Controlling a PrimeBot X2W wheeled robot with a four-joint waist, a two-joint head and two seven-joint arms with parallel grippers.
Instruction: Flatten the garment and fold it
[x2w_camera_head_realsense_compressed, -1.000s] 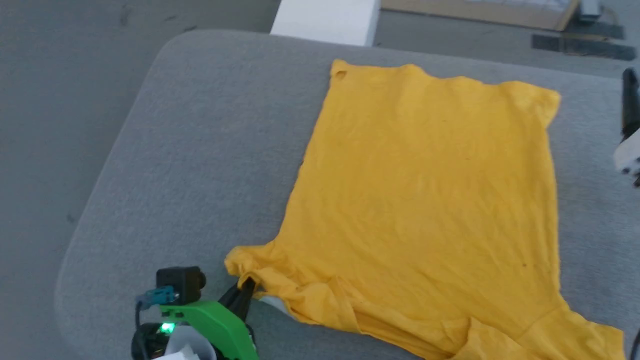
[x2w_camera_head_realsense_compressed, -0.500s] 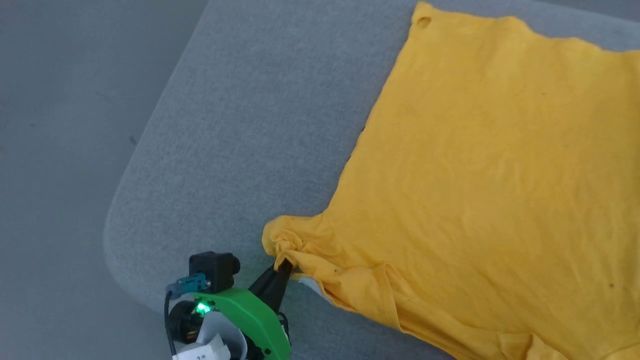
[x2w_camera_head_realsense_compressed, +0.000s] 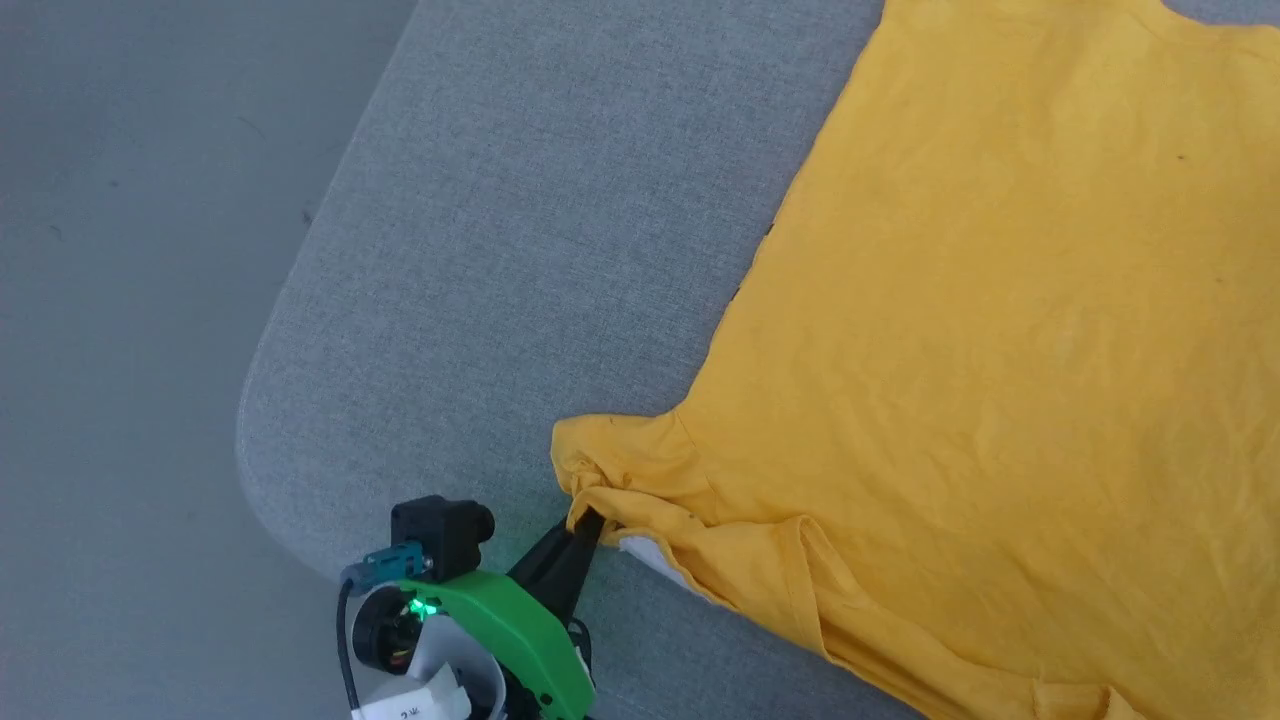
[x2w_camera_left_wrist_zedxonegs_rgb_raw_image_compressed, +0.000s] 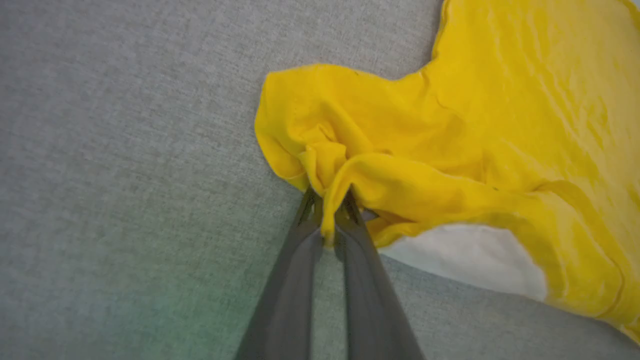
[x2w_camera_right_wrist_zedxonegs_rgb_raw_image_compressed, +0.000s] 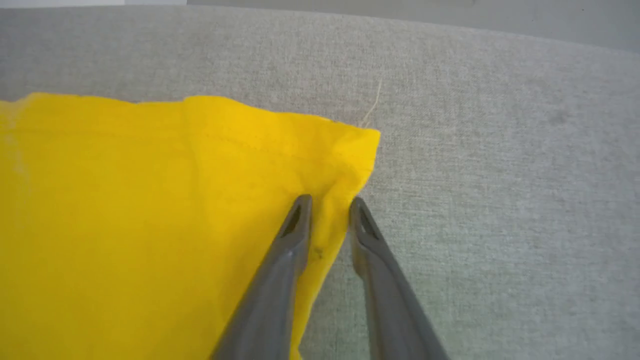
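Observation:
The garment (x2w_camera_head_realsense_compressed: 1000, 350), a yellow T-shirt, lies spread with its plain side up on the grey table (x2w_camera_head_realsense_compressed: 520, 250). My left gripper (x2w_camera_head_realsense_compressed: 590, 520) is shut on a bunched fold of the near sleeve (x2w_camera_left_wrist_zedxonegs_rgb_raw_image_compressed: 350, 130), the cloth pinched between its fingertips (x2w_camera_left_wrist_zedxonegs_rgb_raw_image_compressed: 330, 200). A white patch of the underside (x2w_camera_left_wrist_zedxonegs_rgb_raw_image_compressed: 465, 255) peeks out beside that grip. In the right wrist view my right gripper (x2w_camera_right_wrist_zedxonegs_rgb_raw_image_compressed: 330, 205) stands astride a corner of the garment (x2w_camera_right_wrist_zedxonegs_rgb_raw_image_compressed: 125, 200). Its jaws are a little apart, with a ridge of cloth between them.
The table's rounded corner (x2w_camera_head_realsense_compressed: 270, 440) lies just left of my left gripper, and grey floor (x2w_camera_head_realsense_compressed: 120, 300) drops away beyond it. Bare table cloth (x2w_camera_right_wrist_zedxonegs_rgb_raw_image_compressed: 500, 175) stretches to the right of the garment's corner.
The head camera has swung down and left, so the garment now sits higher and further right in its view. My left gripper keeps the same fold of the sleeve.

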